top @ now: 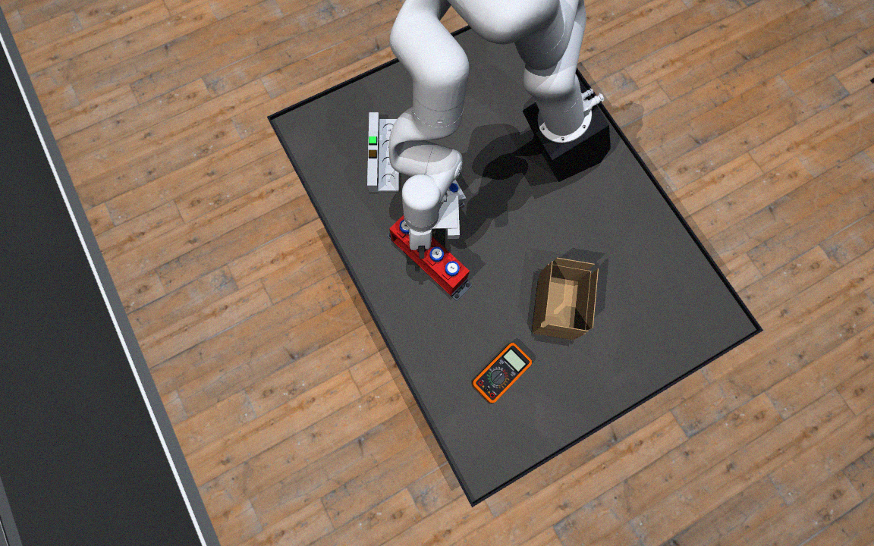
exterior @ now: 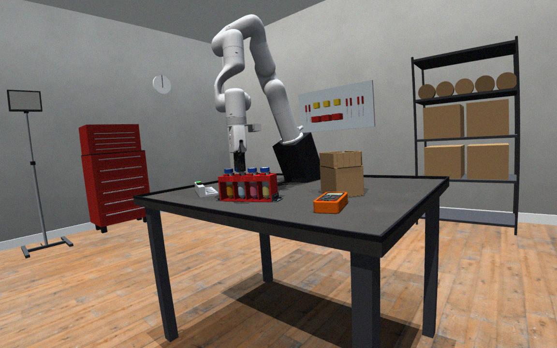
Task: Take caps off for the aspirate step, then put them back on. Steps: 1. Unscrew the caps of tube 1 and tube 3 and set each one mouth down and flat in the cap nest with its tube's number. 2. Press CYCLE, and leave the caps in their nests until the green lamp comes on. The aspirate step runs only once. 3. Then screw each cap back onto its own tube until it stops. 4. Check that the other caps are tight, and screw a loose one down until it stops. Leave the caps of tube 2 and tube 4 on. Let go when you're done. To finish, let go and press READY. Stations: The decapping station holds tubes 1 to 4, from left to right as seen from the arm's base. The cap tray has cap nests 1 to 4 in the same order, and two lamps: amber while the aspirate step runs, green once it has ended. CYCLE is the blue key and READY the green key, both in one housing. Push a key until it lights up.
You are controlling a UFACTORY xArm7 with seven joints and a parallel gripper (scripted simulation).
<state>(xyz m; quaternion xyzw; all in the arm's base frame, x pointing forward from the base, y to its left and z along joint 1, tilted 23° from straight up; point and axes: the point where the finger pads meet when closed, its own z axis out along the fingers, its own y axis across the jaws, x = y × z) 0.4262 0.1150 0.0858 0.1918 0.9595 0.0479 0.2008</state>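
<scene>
A red tube rack (top: 441,274) (exterior: 249,176) stands near the table's left edge and holds four tubes with blue caps. My gripper (top: 420,246) (exterior: 240,167) points straight down over the rack. It is shut on the cap of tube 3, the second from the left in the exterior view; the wrist hides this cap from above. The other caps (top: 436,253) (top: 452,268) (exterior: 228,170) (exterior: 265,169) sit on their tubes. The white cap tray (top: 372,169) (exterior: 204,190) lies behind the rack with its green lamp (top: 372,140) (exterior: 197,182) lit.
A light key housing with a blue key (top: 454,186) shows partly under the arm. An open cardboard box (top: 540,299) (exterior: 341,179) and an orange multimeter (top: 501,372) (exterior: 330,201) lie to the right. The black arm base (top: 576,145) (exterior: 296,162) stands at the back.
</scene>
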